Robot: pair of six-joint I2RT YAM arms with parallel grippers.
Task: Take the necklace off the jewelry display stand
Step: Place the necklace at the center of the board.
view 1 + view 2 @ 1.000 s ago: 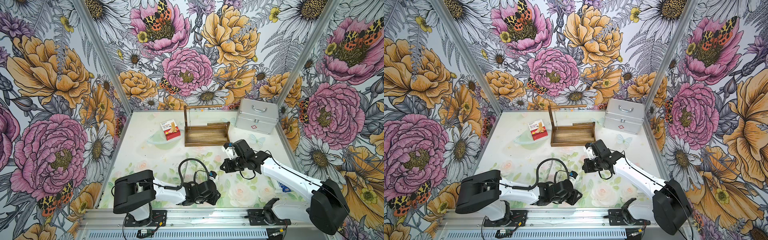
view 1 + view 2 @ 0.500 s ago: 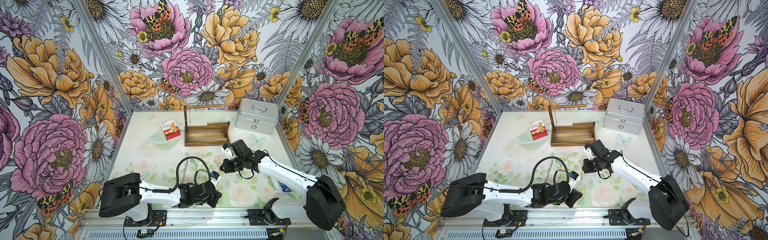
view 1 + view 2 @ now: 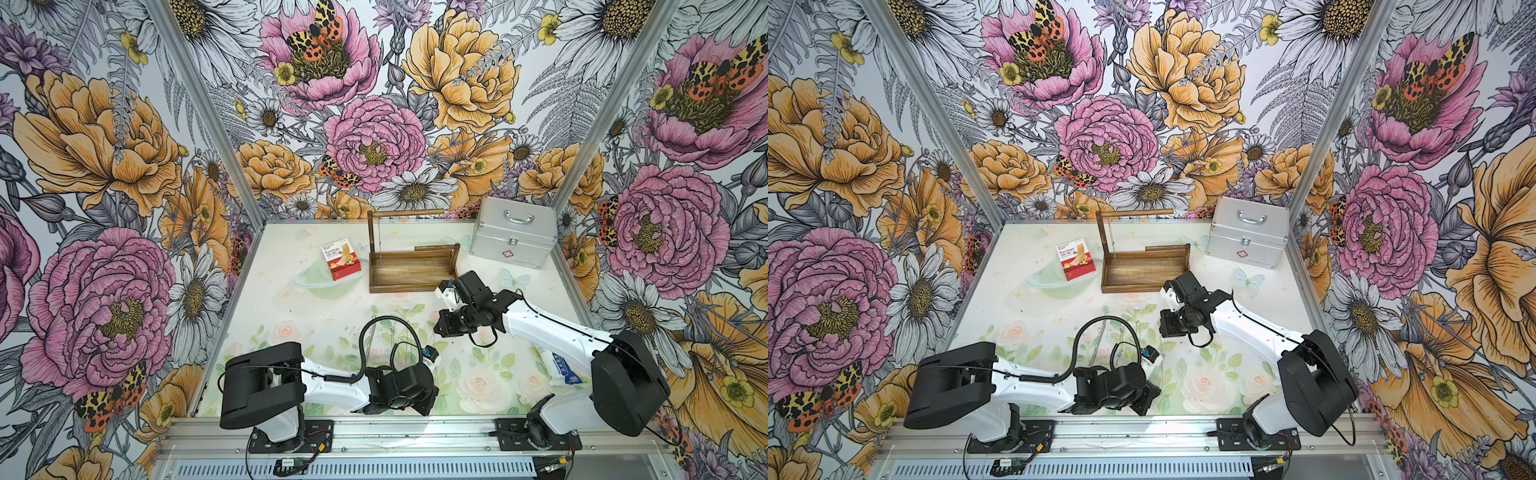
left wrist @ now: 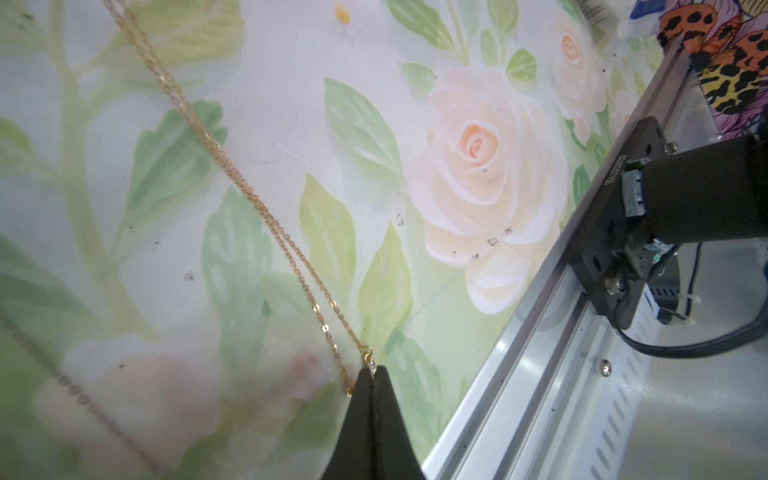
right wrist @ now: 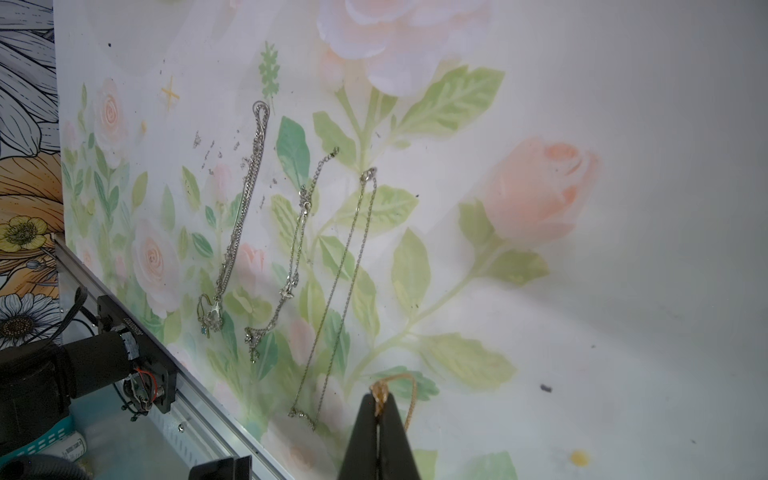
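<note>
The pale rose-print table (image 3: 316, 332) sits inside walls of big painted flowers. My left gripper (image 4: 371, 374) has its jaws pressed together, with the end of the gold necklace (image 4: 249, 195) caught at the tips. From there the chain runs away from me in two straight strands; I cannot tell whether it touches the table. My right gripper (image 5: 379, 405) is likewise closed, pinching a small loop of the gold necklace. Three silver necklaces (image 5: 245, 208) lie stretched out on the table just beside its tips. The jewelry display stand (image 3: 411, 287) is beyond the right gripper toward the back wall, well apart from the left one. A silver case (image 3: 513, 235) and a red box (image 3: 343, 258) flank it.
</note>
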